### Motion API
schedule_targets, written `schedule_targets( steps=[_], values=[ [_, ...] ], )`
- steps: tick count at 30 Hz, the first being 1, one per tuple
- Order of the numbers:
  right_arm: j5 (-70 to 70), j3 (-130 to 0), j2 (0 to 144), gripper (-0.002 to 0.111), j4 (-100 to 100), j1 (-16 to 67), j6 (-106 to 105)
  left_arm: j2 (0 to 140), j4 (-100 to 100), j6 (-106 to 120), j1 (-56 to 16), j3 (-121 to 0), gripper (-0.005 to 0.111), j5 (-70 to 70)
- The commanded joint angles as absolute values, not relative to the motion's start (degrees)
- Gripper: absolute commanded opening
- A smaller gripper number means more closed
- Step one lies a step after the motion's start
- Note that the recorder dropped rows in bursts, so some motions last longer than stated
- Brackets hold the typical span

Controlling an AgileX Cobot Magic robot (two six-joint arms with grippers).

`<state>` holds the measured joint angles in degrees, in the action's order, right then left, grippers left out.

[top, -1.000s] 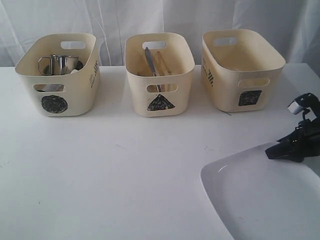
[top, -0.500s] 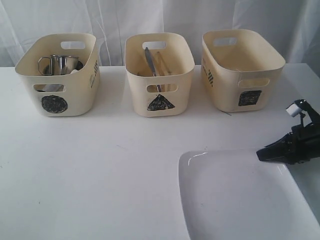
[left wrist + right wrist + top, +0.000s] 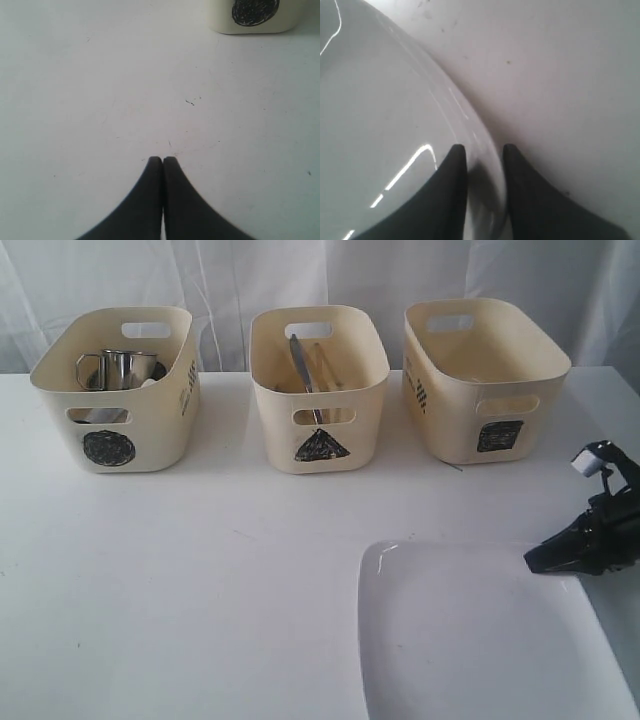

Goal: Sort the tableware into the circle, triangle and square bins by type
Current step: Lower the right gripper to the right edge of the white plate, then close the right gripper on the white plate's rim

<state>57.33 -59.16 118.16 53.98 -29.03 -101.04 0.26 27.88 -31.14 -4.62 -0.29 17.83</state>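
A large white squarish plate lies at the front right of the table. My right gripper is shut on its far right rim, one finger above the rim and one below; the right wrist view shows the plate rim between the fingers of that gripper. A steel mug sits in the circle bin. A steel knife and wooden chopsticks stand in the triangle bin. My left gripper is shut and empty over bare table, short of the circle bin.
The square bin stands at the back right, behind the plate; I see nothing in it from here. All three bins line the back of the white table, in front of a white curtain.
The right gripper has closed onto the plate's rim. The plate has shifted left, more of it now in view. The left gripper has not moved.
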Motion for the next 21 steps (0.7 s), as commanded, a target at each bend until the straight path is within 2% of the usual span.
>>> schedule_targets(
  steps=[1,4,7,10,13,21],
  values=[
    [51.77,-58.66,119.08,0.027,40.76,-29.02,-100.14,0.0,27.88,-31.21,-4.47,0.0,0.0,17.95],
    [51.13,-58.66,120.09,0.037,40.4,-29.02,-100.25,0.0,27.88,-31.21,-4.47,0.0,0.0,17.95],
    [51.13,-58.66,120.67,0.037,40.4,-29.02,-100.39,0.0,27.88,-31.21,-4.47,0.0,0.0,17.95],
    [51.13,-58.56,120.68,0.026,39.99,-29.02,-101.19,0.0,27.88,-31.21,-4.47,0.0,0.0,17.95],
    [51.13,-58.56,120.68,0.0,38.49,-29.02,-99.64,0.0,27.88,-31.21,-4.47,0.0,0.0,17.95],
    [54.44,-58.56,117.4,0.0,38.9,-28.21,-86.9,0.0,27.88,-31.21,-4.47,0.0,0.0,17.95]
  ],
)
